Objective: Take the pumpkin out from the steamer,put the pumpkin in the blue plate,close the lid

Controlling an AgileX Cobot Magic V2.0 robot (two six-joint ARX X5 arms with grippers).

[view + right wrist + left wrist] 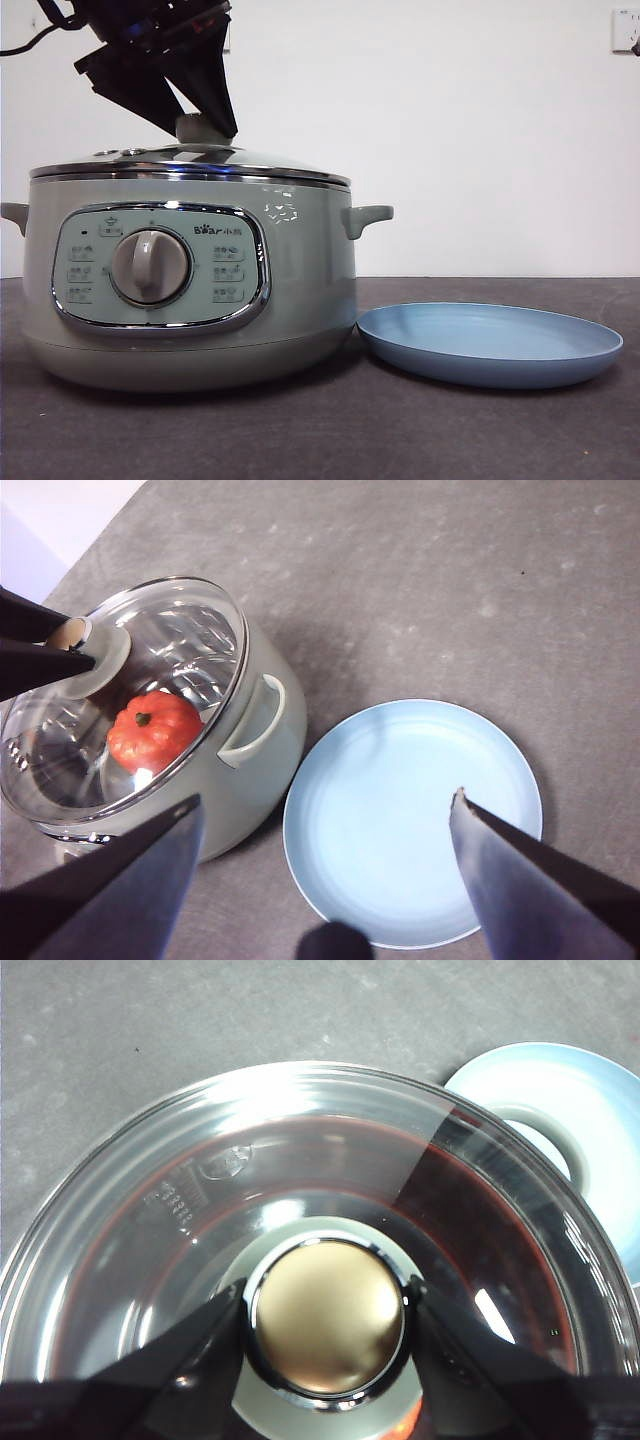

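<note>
The pale green steamer (190, 300) stands at the left with its glass lid (250, 165) seated on the rim. Through the glass, the orange-red pumpkin (153, 730) shows inside the pot. My left gripper (327, 1315) comes down from above, its two jaws pressed against either side of the lid's knob (195, 128). The blue plate (490, 345) lies empty on the table just right of the steamer. My right gripper (324, 798) hangs open high above the plate (400, 820), holding nothing.
The dark grey table (400, 430) stretches in front of the pot and plate. The steamer's side handle (255, 720) points toward the plate, almost over its rim. A white wall stands behind.
</note>
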